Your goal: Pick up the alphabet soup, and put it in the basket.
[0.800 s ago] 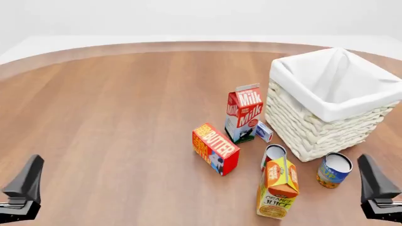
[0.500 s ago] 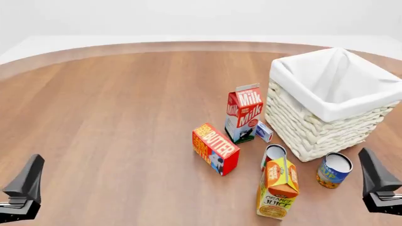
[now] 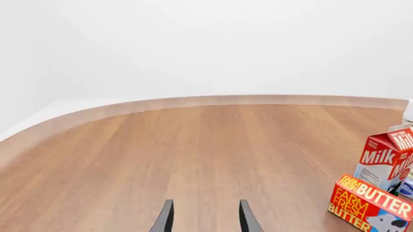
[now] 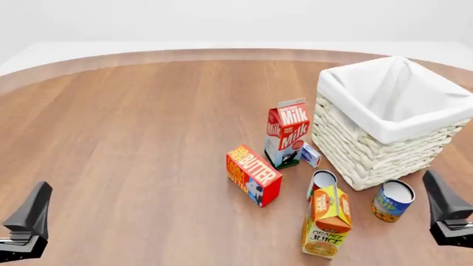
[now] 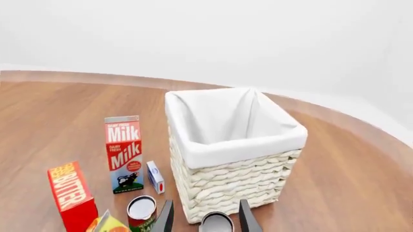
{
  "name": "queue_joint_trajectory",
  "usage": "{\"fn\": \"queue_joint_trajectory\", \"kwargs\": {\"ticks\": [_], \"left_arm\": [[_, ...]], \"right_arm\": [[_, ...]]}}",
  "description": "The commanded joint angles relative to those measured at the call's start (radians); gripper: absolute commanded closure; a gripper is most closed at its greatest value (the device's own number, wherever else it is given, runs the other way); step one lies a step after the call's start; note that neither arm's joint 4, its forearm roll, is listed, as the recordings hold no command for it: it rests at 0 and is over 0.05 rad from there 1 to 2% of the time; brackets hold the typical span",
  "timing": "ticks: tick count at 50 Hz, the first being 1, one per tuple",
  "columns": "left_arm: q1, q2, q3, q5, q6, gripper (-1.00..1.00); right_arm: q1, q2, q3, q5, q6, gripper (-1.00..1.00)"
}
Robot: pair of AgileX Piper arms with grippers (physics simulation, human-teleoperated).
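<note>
dark right pincer [image 4: 446, 213] hangs parted beside the alphabet soup [image 4: 393, 200].

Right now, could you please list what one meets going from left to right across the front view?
Left gripper → butter box → milk carton → orange juice carton → alphabet soup → right gripper. The basket spans several of these, so I leave it unordered.
</note>
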Motion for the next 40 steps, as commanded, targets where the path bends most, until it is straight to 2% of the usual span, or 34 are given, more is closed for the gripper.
{"fn": "queue_joint_trajectory", "kwargs": {"ticks": [1,14,20,34,40], "left_arm": [[0.000,0.000,0.000,0.000,0.000,-1.00],[0.000,0.000,0.000,0.000,0.000,-1.00],[0.000,0.000,0.000,0.000,0.000,-1.00],[0.000,0.000,0.000,0.000,0.000,-1.00],[0.000,0.000,0.000,0.000,0.000,-1.00]], "right_arm": [[-0.007,0.029,0.000,0.021,-0.009,-1.00],[-0.014,0.044,0.018,0.037,-0.005,-1.00],[-0.026,0.072,0.034,0.017,-0.020,-1.00],[-0.044,0.122,0.079,-0.035,-0.003,-1.00],[-0.054,0.175,0.114,-0.091,0.004,-1.00]]}}
